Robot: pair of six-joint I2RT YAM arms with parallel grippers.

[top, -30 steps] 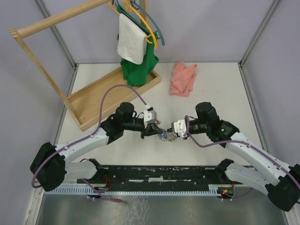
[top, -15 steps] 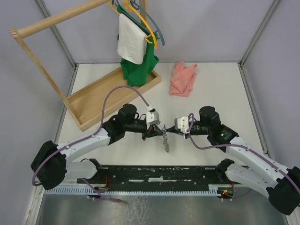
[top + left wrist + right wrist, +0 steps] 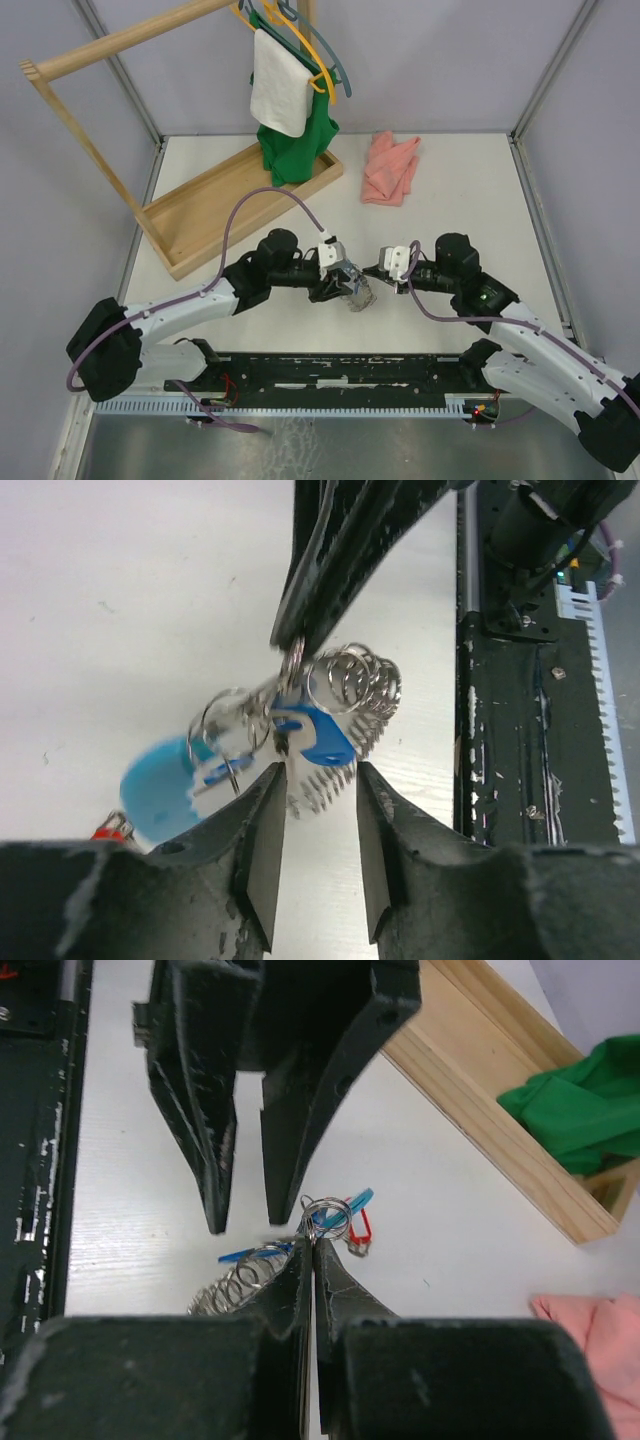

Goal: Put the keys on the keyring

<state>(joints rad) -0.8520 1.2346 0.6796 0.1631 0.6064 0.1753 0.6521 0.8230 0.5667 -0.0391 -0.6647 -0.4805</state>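
The keyring (image 3: 352,687) is a silvery coil with a bright blue curved section (image 3: 318,738), and it hangs well above the table. In the right wrist view my right gripper (image 3: 312,1242) is shut on a small wire ring at the top of the keyring (image 3: 240,1282). Blue tags (image 3: 352,1203) of the keys dangle beside it, and a red clip lies on the table below. My left gripper (image 3: 318,780) stands open just short of the coil, gripping nothing. A blurred blue tag (image 3: 160,795) hangs to its left. From above, the bunch (image 3: 360,297) sits between the left gripper (image 3: 348,280) and the right gripper (image 3: 369,271).
A wooden clothes rack (image 3: 200,215) with a green garment (image 3: 290,150) and a white towel (image 3: 278,90) stands at the back left. A pink cloth (image 3: 390,168) lies at the back centre. A black rail (image 3: 340,368) runs along the near edge.
The left gripper's jaws have opened and let go of the bunch, which now hangs from the right gripper alone. Both wrists shifted slightly right.
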